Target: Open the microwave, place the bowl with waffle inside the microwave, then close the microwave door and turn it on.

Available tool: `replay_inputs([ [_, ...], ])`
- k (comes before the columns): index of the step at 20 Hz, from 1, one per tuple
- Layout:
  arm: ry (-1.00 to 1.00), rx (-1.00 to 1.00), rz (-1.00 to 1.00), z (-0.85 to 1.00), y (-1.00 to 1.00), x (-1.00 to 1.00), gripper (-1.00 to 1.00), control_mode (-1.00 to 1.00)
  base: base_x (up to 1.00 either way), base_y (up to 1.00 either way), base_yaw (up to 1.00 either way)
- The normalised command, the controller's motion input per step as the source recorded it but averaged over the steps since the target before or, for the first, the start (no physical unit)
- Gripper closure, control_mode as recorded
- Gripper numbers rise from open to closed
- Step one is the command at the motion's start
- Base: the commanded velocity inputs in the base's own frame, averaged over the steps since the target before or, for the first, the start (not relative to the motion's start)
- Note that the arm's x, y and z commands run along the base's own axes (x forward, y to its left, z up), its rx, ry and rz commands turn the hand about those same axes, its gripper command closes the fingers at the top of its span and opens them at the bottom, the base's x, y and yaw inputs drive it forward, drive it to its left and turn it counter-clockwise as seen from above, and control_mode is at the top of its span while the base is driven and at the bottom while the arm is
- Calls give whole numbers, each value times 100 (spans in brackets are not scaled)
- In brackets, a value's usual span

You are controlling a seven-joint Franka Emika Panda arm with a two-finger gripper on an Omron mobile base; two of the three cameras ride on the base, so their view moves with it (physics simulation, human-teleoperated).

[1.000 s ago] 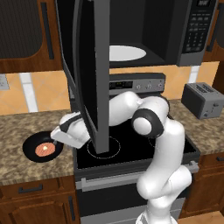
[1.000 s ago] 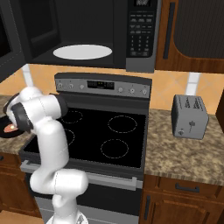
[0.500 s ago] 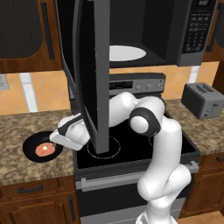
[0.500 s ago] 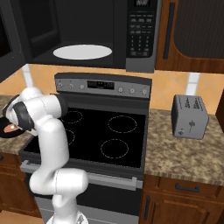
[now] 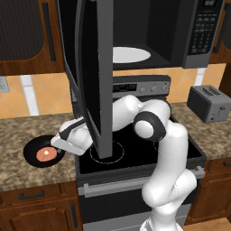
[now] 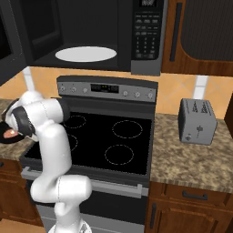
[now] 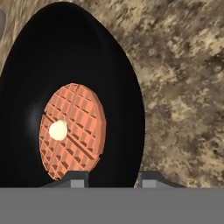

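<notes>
The black bowl [image 5: 32, 151] sits on the granite counter left of the stove, with the orange-pink waffle [image 5: 45, 154] flat in its bottom. My gripper [image 5: 62, 146] is low at the bowl's right rim. In the hand view the bowl [image 7: 65, 57] and the waffle [image 7: 72, 131] loom close. The gripper [image 7: 111, 179] is open, with one fingertip [image 7: 76, 178] over the bowl's inside and the other outside the rim. The microwave [image 6: 146, 36] stands open above the stove, its white turntable [image 6: 85, 53] bare. The microwave door [image 5: 92, 76] hangs swung out over my arm.
The black glass stovetop [image 6: 113, 136] lies under the microwave, with its control panel [image 5: 140, 86] behind. A grey toaster [image 5: 210, 103] stands on the right counter. Dark wooden cabinets [image 5: 27, 31] hang above the left counter. The open door's lower edge sits close above my forearm.
My hand has crept slightly lower and left toward the bowl's rim. The bowl, door and base have stayed put.
</notes>
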Motion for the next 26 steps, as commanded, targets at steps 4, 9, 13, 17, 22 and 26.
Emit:
replay_inputs([
  [4,-5,0,-5,20,-21,-33,100,-100,0,0,0],
  [9,-14,0,-14,83,-90,-47,100,-100,0,0,0],
  [13,-2,2,-16,84,-100,-33,100,-100,0,0,0],
  [17,0,3,-12,100,-100,-46,100,-100,0,0,0],
  [22,3,3,-9,100,-99,-53,100,-100,0,0,0],
  [26,8,2,-6,100,-98,-44,100,-100,0,0,0],
])
